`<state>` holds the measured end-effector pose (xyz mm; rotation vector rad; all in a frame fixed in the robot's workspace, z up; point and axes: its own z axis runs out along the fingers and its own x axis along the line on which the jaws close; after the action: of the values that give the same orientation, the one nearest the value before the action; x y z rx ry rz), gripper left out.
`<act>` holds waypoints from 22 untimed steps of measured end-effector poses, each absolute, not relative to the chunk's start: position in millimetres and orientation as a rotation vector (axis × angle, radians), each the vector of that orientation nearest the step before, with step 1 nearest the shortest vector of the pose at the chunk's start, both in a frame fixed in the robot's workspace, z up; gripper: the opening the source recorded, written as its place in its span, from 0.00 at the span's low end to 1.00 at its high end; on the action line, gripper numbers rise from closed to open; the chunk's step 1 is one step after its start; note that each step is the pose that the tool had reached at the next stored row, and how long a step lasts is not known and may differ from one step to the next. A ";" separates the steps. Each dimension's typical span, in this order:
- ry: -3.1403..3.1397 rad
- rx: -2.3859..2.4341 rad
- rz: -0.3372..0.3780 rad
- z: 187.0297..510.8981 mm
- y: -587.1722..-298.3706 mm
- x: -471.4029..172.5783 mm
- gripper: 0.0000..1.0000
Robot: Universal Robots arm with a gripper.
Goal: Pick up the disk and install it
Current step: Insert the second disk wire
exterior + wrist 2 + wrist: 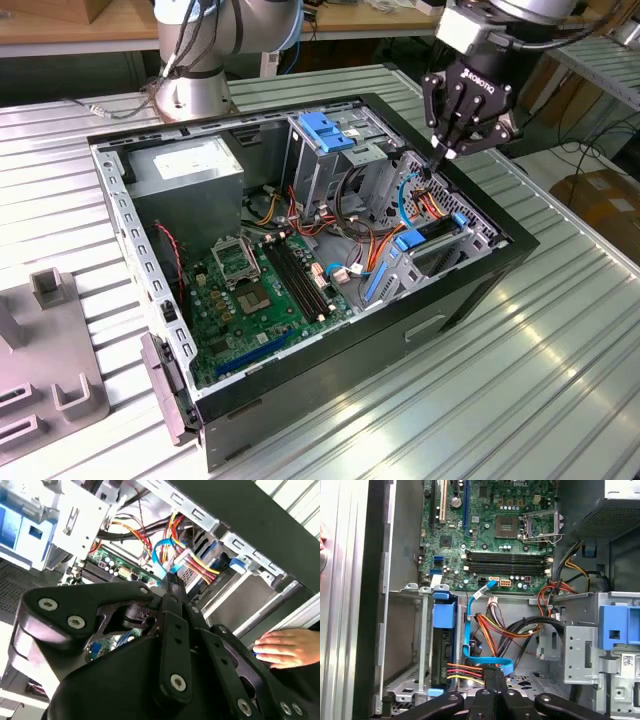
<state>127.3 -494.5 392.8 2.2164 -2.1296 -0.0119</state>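
Disk [443,650] seated edge-up in its bay by the case wall, blue carrier tab [444,616] on top. Crowded beside by blue data cable [470,630] and red-yellow power wires [465,672]. Just above those, gripper [441,152] with fingers pressed together, holding nothing. Farther off, motherboard [255,290], drive cage [325,150], and a hand [287,647] beyond the case's edge.

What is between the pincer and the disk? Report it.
The disk sits upright in its bay. The coloured power wires and the blue data cable lie between it and the pincer.
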 end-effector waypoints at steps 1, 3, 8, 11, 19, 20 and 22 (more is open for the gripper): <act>-2.110 2.194 0.033 389.6 -484.3 119.9 0.17; -2.090 2.171 0.075 386.7 -477.5 119.9 0.24; -2.073 2.151 0.111 382.4 -474.0 119.9 0.24; -2.068 2.145 0.121 379.6 -473.3 119.9 0.16; -2.068 2.145 0.121 378.3 -474.2 119.9 0.11; -2.068 2.146 0.121 377.9 -474.2 119.9 0.18; -2.068 2.145 0.122 377.0 -474.2 119.9 0.18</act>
<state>119.9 -474.2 377.0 2.1451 -2.0679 0.1221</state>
